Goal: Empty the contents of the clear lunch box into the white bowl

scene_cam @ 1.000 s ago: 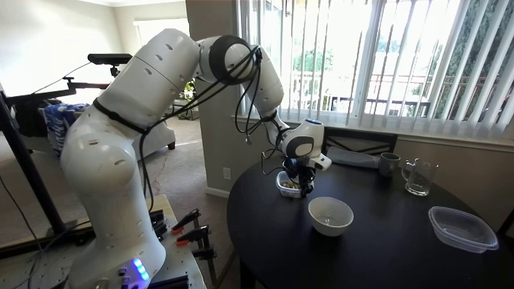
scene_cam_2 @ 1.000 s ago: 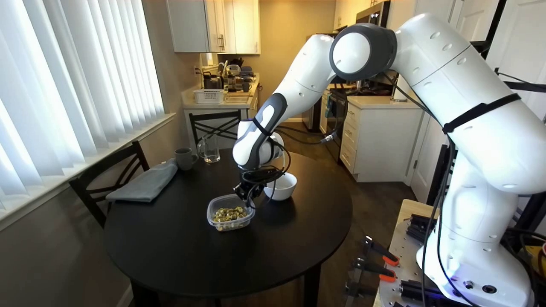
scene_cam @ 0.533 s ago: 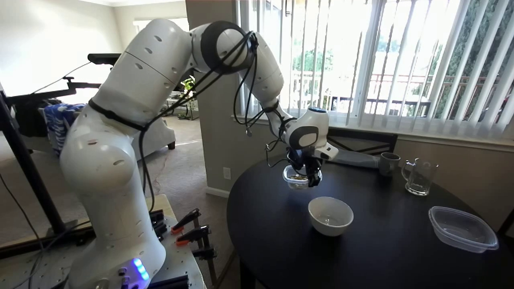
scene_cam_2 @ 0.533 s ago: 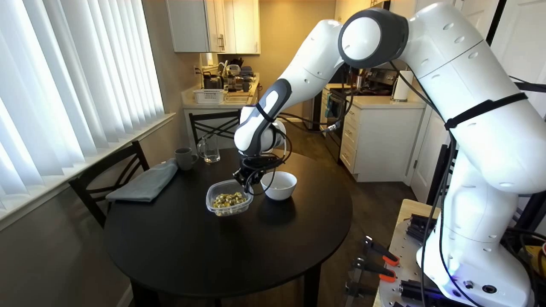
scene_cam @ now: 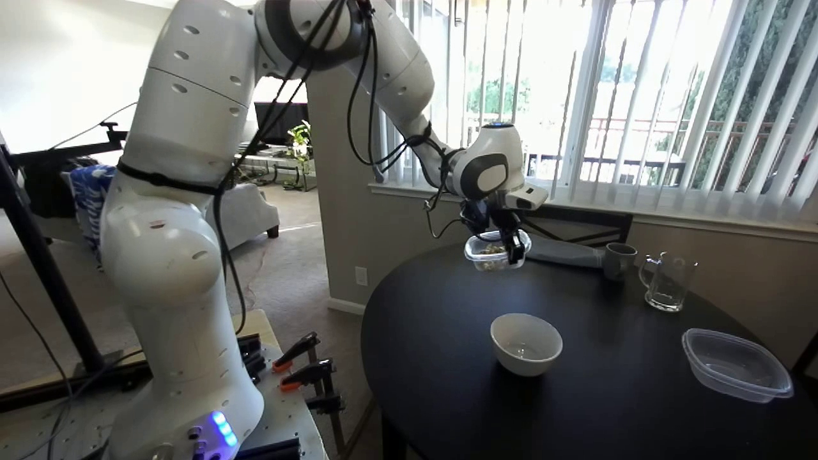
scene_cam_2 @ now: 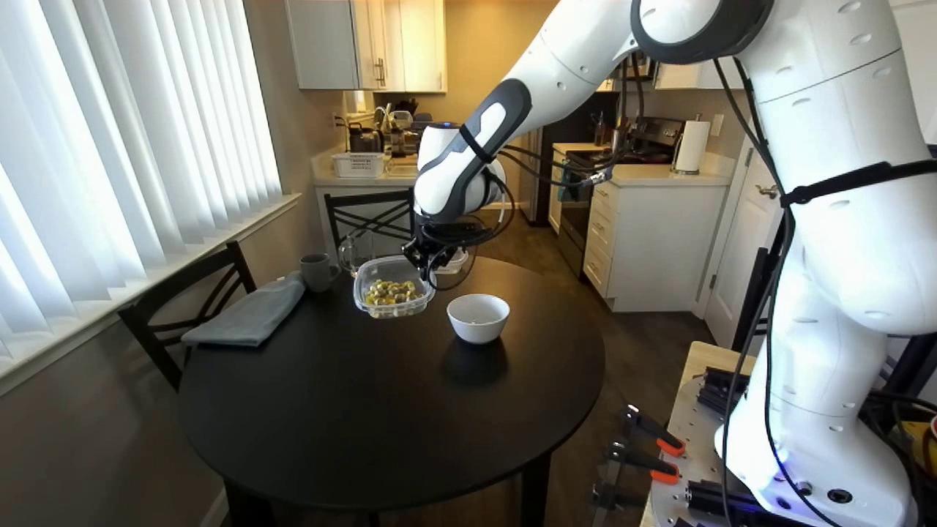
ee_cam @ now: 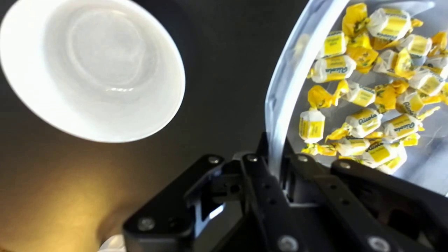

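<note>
The clear lunch box shows in both exterior views [scene_cam: 478, 254] [scene_cam_2: 363, 298], raised above the table. Wrapped yellow and white candies [ee_cam: 364, 122] lie inside it. My gripper [ee_cam: 275, 145] is shut on the box's rim [ee_cam: 285, 94], one finger inside and one outside. The gripper also shows in both exterior views [scene_cam: 513, 250] [scene_cam_2: 422, 265]. The white bowl [scene_cam: 526, 348] stands upright on the table with nothing in it. In an exterior view the bowl [scene_cam_2: 478, 320] is right of the box and lower. In the wrist view the bowl [ee_cam: 105, 63] is left of the box.
On the dark round table [scene_cam: 441, 358] stand a grey mug [scene_cam: 618, 260], a clear glass mug [scene_cam: 668, 287] and a wider, flatter clear container [scene_cam: 735, 367]. A folded grey cloth [scene_cam_2: 249, 315] lies near the window side. Chairs [scene_cam_2: 198, 293] stand at the table's edge.
My gripper has risen with the lunch box held by its rim, lifting it well above the table. In an exterior view it also moved right. The bowl has not moved.
</note>
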Robot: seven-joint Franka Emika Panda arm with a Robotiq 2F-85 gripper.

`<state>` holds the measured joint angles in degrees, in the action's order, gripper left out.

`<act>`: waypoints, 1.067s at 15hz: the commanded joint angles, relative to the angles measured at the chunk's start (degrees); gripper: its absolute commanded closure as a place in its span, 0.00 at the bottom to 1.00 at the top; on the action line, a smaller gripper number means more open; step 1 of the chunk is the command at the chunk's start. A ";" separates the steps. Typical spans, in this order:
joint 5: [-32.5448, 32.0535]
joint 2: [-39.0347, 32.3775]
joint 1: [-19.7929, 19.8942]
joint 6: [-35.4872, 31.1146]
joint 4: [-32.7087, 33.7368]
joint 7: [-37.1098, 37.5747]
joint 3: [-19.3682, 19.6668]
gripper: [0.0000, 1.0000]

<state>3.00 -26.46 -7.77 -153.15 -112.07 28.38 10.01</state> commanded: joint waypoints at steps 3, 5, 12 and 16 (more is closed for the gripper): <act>-24.25 9.73 -12.47 1.08 -5.73 21.41 17.47 0.99; -34.12 11.06 -12.52 4.51 -4.84 28.69 18.37 0.99; -46.36 10.97 -5.40 18.80 -3.12 38.94 8.54 0.99; -48.57 11.15 -1.84 24.12 -2.97 41.80 4.74 0.99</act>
<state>-43.07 -16.07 -12.78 -132.49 -115.30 67.35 17.89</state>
